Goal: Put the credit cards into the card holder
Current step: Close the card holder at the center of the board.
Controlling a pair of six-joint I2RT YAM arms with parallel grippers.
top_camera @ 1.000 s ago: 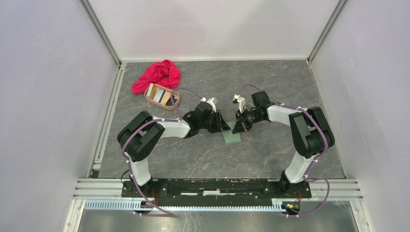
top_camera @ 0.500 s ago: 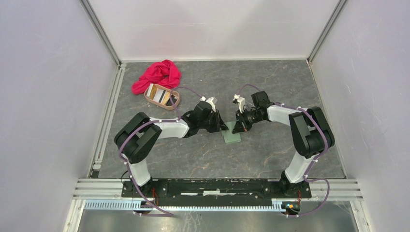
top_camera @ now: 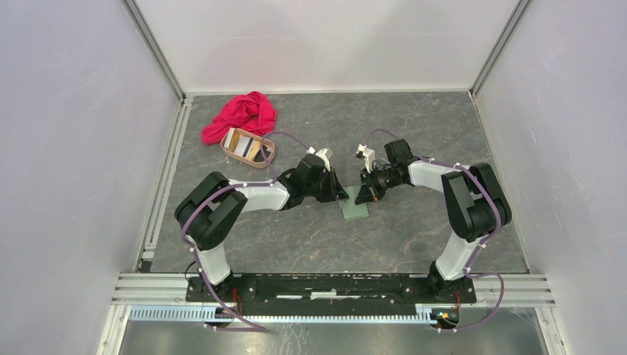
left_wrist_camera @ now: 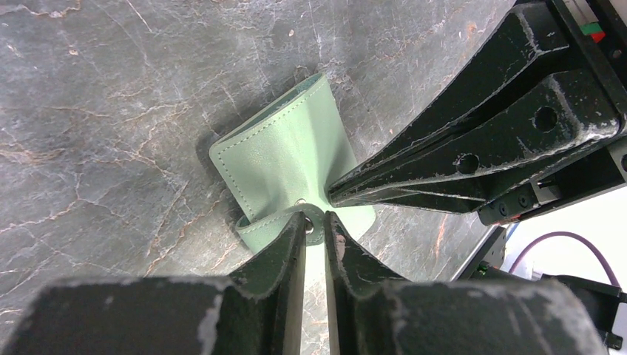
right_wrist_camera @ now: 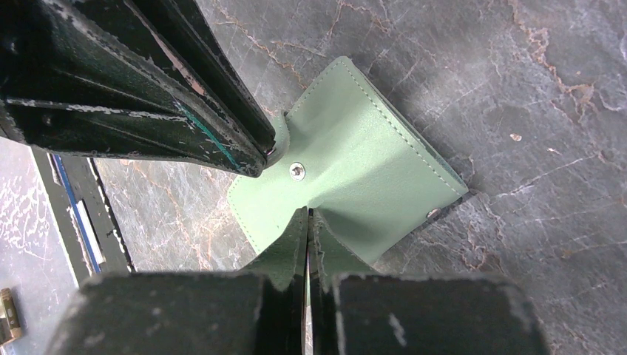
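The card holder [top_camera: 355,205], a sage-green wallet, lies folded on the table's middle, between both grippers. My left gripper [left_wrist_camera: 316,222] is shut on its snap tab [left_wrist_camera: 314,216], whose rounded end sits between the fingertips; it shows from above too, left gripper [top_camera: 341,194]. My right gripper [right_wrist_camera: 307,213] is shut, its tips resting on the card holder [right_wrist_camera: 370,170] beside the snap stud [right_wrist_camera: 297,171]; seen from above, the right gripper [top_camera: 367,194] reaches over the wallet's right edge. The credit cards [top_camera: 240,142], orange-gold and pale, stand in the tray at the back left.
A pinkish-tan oval tray [top_camera: 270,154] holds the cards near the left arm's elbow side. A red cloth [top_camera: 242,115] is bunched just behind it. Metal rails run along the left wall and the near edge.
The left gripper's jaws have narrowed onto the snap tab, and the left arm has shifted slightly. The right arm and the card holder stay where they were.
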